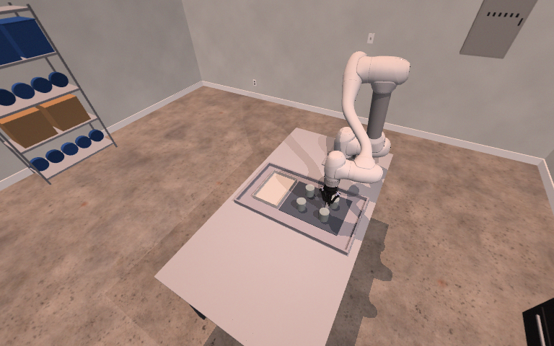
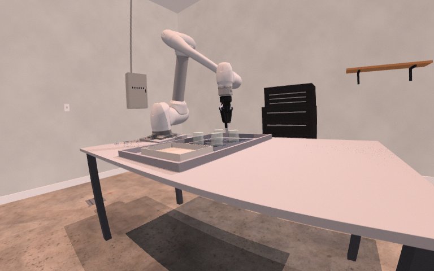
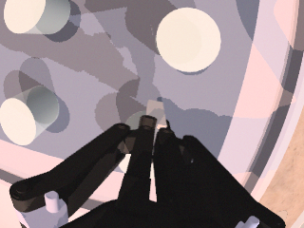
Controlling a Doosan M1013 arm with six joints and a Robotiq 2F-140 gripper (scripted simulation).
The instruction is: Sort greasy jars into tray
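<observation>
Grip. shut on nothing, tips amid jars.
Gripper (image 1: 327, 203) (image 2: 226, 126) (image 3: 153, 112) narrow, pointing down; nearest jar unclear, contact can't tell. Wrist view: 1 jar up-right of tips, 2 left, 1 part-hidden below. Qty: 4 jars (image 1: 324, 214) (image 2: 217, 139) (image 3: 188, 40) on 1 mat (image 1: 310, 218) (image 2: 216, 148) (image 3: 190, 125), 1 tray (image 1: 265, 201) (image 2: 163, 154) beside, 0 jars in.

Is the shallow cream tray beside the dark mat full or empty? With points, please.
Empty: the top view shows only its bare floor inside the rims (image 1: 257, 184) (image 2: 161, 157).
</observation>
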